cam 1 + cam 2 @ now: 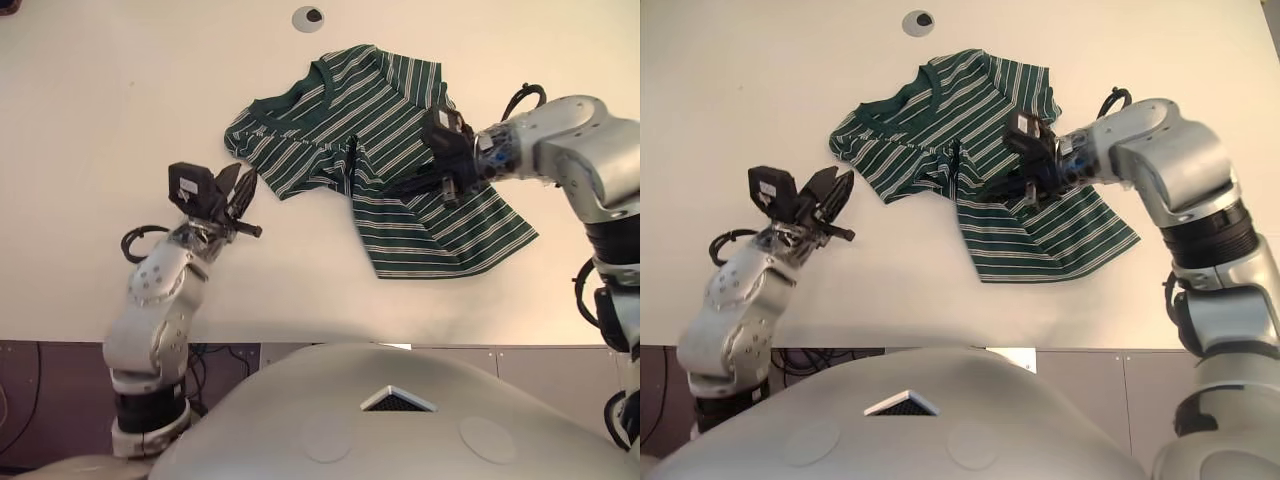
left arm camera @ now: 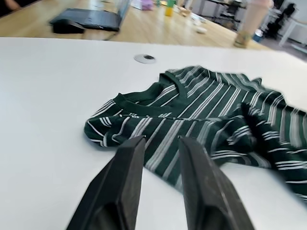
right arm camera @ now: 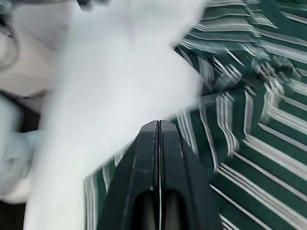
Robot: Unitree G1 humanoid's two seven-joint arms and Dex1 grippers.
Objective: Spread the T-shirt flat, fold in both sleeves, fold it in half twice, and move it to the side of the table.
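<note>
Two claws in play. Left claw (image 1: 243, 185) is partly open and empty, just beside the T-shirt's (image 1: 380, 100) sleeve edge. Right claw (image 3: 158, 123) is closed, fingers pressed together over the shirt's middle; can't tell if cloth is pinched. Shirt lies crumpled mid-table (image 1: 120, 100).

T-shirt (image 1: 330, 110) on table (image 1: 100, 100), before grommet (image 1: 308, 17)
</note>
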